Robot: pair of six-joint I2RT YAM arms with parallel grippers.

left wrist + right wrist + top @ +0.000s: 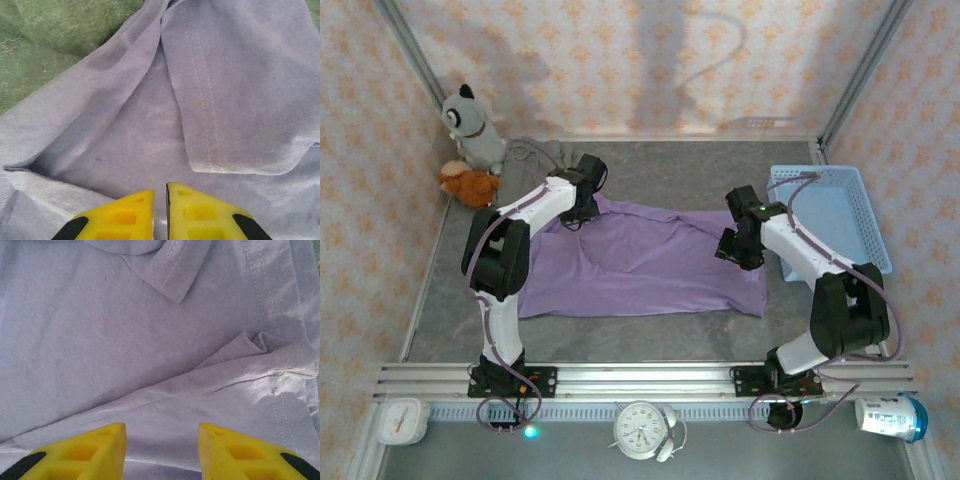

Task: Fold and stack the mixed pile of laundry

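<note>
The large lavender-purple garment (640,265) lies spread across the middle of the table, creased, with a hemmed flap folded over. The small taupe garment (538,152) is bunched at the back left, beside the plush toys. My left gripper (578,215) hovers just above the lavender cloth's far left part. In the left wrist view its yellow fingers (125,215) stand almost together, holding nothing. My right gripper (732,252) hovers over the garment's right side. Its fingers (100,450) are apart, with flat lavender cloth (125,330) beneath them.
A light blue slatted basket (830,215) stands at the right edge of the table. A grey plush toy (470,125) and an orange one (468,183) sit at the back left. Patterned walls close in three sides. Two clocks (645,430) lie beyond the front rail.
</note>
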